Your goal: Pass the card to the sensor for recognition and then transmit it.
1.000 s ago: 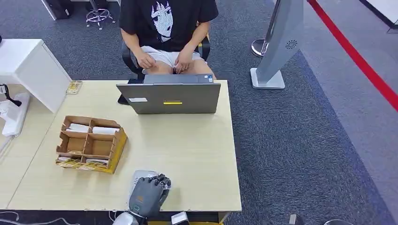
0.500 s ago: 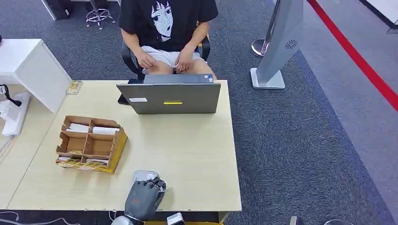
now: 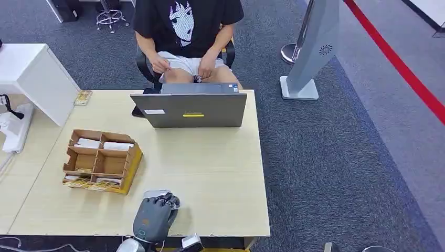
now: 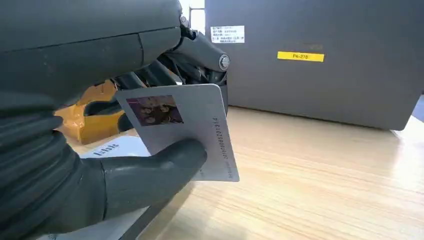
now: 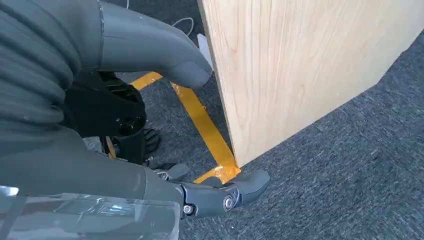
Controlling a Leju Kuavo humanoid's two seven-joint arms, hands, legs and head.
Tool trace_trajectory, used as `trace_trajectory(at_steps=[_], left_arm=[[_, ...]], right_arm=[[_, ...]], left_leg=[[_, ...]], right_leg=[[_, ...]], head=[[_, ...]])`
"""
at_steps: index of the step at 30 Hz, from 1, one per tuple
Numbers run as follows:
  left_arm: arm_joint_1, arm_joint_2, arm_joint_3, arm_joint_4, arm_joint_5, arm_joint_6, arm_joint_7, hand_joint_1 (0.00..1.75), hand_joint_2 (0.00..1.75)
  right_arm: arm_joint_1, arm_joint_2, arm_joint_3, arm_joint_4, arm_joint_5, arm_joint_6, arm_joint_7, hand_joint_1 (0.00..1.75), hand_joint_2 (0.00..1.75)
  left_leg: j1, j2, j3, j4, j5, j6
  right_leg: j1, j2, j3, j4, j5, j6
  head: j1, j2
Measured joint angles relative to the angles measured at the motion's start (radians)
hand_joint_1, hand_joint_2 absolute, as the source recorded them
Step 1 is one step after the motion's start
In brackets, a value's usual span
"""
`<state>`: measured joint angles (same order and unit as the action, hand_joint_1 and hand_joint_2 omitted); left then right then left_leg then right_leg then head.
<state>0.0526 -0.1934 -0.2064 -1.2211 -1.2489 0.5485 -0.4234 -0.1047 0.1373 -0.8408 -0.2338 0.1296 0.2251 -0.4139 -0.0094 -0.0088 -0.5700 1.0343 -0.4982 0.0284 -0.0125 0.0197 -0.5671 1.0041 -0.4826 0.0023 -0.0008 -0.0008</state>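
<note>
I've got the left hand (image 4: 100,165) pinching the card (image 4: 187,130) thumb-to-fingers just above the sensor pad (image 3: 152,195) at the table's near edge, right hand (image 5: 150,165) hanging empty with fingers apart; the thin-edge pinch could let it slip.

Light wood desk (image 3: 220,173) on grey carpet floor (image 3: 336,157). Grey laptop (image 3: 189,109) at the far edge, lid back facing the robot, yellow label on it. Cardboard divided organizer (image 3: 102,160) at the left. Grey sensor pad (image 3: 153,195) at the near edge. Small yellowish item (image 3: 83,97) at the far left corner.
</note>
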Motion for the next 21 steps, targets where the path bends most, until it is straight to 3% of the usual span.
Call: trace_trajectory(at_steps=[4,7,11,15,21], left_arm=[[-0.018,0.006,0.018,0.002,-0.096,0.018,0.044,1.75,1.75],[-0.074,0.051,0.037,0.073,-0.221,0.068,0.133,1.75,1.75],[-0.175,0.13,0.084,0.187,-0.278,0.11,0.217,1.75,1.75],[-0.241,0.206,0.125,0.243,-0.28,0.106,0.236,1.75,1.75],[-0.304,0.257,0.163,0.259,-0.279,0.089,0.232,1.75,1.75]], right_arm=[[-0.005,0.002,0.0,0.0,0.025,-0.005,0.01,0.0,1.75],[-0.02,0.004,0.002,0.0,0.052,-0.005,0.033,0.0,1.75],[-0.041,0.006,0.007,0.0,0.077,-0.005,0.047,0.0,1.75],[-0.052,0.006,0.021,0.0,0.09,-0.006,0.055,0.0,1.75],[-0.06,0.008,0.028,0.0,0.095,-0.005,0.057,0.0,1.75]], left_leg=[[0.0,0.0,0.0,0.0,0.0,0.0],[0.0,0.0,0.001,0.0,0.001,-0.001],[0.001,-0.001,0.001,0.0,0.004,-0.003],[0.002,-0.001,0.001,0.0,0.006,-0.004],[0.001,-0.003,0.0,0.0,0.006,-0.004]], right_leg=[[0.0,0.0,0.0,0.0,0.0,0.0],[0.0,-0.001,0.001,0.0,0.001,-0.001],[0.0,-0.001,0.001,0.001,0.002,-0.003],[0.0,-0.001,0.0,0.003,0.003,-0.003],[0.0,-0.001,0.0,0.003,0.003,-0.003]], head=[[0.0,0.0],[0.0,0.0],[0.0,0.0],[-0.001,0.0],[-0.001,0.0]])
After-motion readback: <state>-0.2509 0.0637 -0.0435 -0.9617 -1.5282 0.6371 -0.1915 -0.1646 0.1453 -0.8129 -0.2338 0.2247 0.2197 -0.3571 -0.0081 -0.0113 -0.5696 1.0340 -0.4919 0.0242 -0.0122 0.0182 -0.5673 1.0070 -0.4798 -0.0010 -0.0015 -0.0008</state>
